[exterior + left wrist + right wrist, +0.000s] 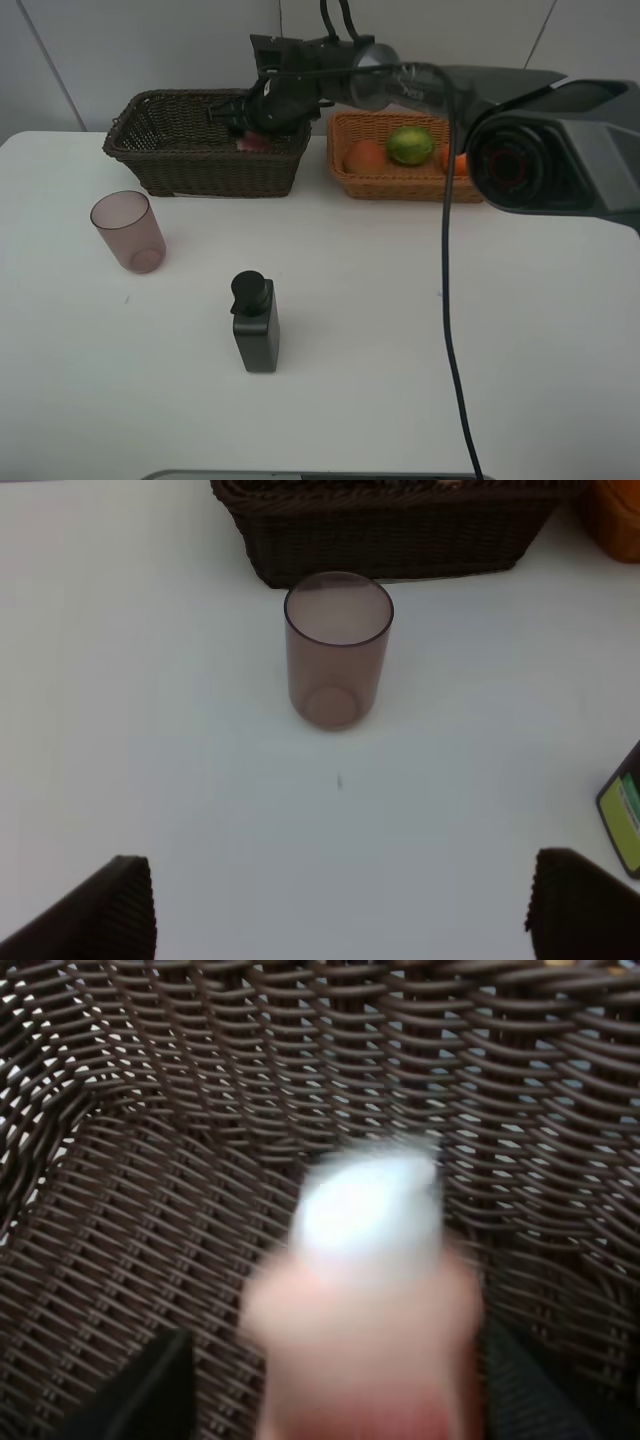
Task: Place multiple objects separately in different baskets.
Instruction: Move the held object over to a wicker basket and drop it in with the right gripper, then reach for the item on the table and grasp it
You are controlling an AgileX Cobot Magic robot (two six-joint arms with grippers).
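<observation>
Pink bottle (pixel 365 1290) blurred inside dark basket (pixel 150 1160), pump bottle (pixel 256 325) label (pixel 625 815) illegible

White table (pixel 400 330): baskets (pixel 200 175) (pixel 400 187), cup (pixel 130 232), bottle (pixel 257 330)

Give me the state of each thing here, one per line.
Cup: upright, empty, on table.
Pump bottle: upright on table.
Pink bottle: within dark basket, between right jaws; grip unclear.
Green fruit, orange: in tan basket.
Left jaws: open, empty.
</observation>
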